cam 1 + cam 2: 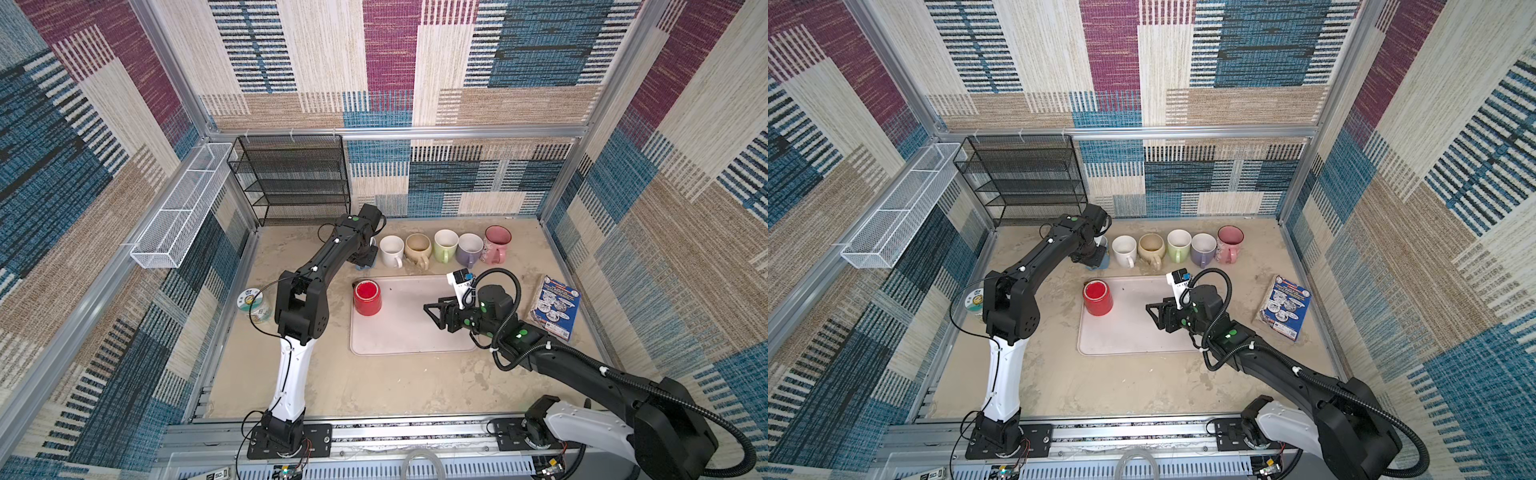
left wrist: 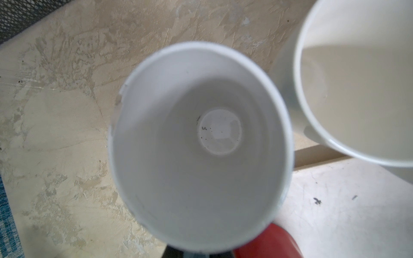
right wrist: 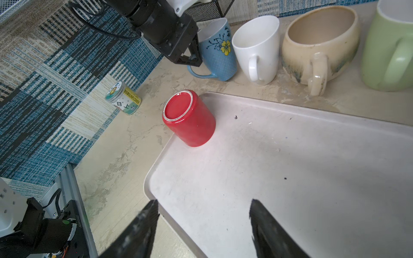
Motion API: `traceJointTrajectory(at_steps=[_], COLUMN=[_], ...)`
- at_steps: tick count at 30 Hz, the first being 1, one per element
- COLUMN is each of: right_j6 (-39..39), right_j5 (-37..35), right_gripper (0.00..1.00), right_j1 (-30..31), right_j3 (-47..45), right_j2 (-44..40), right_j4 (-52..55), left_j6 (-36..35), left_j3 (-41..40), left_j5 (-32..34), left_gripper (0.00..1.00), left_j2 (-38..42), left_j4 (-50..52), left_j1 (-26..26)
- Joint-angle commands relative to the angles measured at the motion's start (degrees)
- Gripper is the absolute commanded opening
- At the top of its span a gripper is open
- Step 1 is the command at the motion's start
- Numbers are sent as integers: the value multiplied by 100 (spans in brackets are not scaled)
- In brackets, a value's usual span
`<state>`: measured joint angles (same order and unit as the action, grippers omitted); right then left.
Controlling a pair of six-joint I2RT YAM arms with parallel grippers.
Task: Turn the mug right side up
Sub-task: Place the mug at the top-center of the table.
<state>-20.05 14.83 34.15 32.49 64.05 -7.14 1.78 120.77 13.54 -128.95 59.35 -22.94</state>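
Left gripper (image 1: 367, 257) is down at the left end of the mug row (image 1: 444, 249) in both top views. The right gripper (image 1: 433, 316) hangs over the tray (image 1: 407, 336), jaws apart. The left wrist view looks down into the upright blue mug (image 2: 201, 156). The right wrist view shows the left gripper (image 3: 194, 56) pinching that mug near its handle. It also shows the red mug (image 3: 190, 118) upside down on the tray corner.

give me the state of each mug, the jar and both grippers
red mug: upside down on the tray's corner
blue mug: upright, handle pinched by the left gripper
white mug: upright
beige mug: upright
green mug: upright
purple mug: upright
pink mug: upright
jar: upright, lid on
left gripper: shut on the blue mug
right gripper: open, empty, over the tray
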Motion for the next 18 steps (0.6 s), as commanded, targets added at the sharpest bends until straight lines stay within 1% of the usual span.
traceJointTrajectory(at_steps=[1, 14, 18], right_j6=[41, 62, 56], right_j5=[-3, -32, -33], right_gripper=[67, 68, 68], right_j1=[4, 4, 7], right_j3=[-16, -23, -23], right_j2=[-25, -91, -88], right_j4=[-243, -221, -211], left_j6=[80, 208, 205], left_j3=[100, 165, 161], left_j5=[136, 26, -4], left_gripper=[0, 0, 7], left_j2=[-49, -184, -175], left_j4=[-113, -108, -102], left_j1=[1, -16, -26])
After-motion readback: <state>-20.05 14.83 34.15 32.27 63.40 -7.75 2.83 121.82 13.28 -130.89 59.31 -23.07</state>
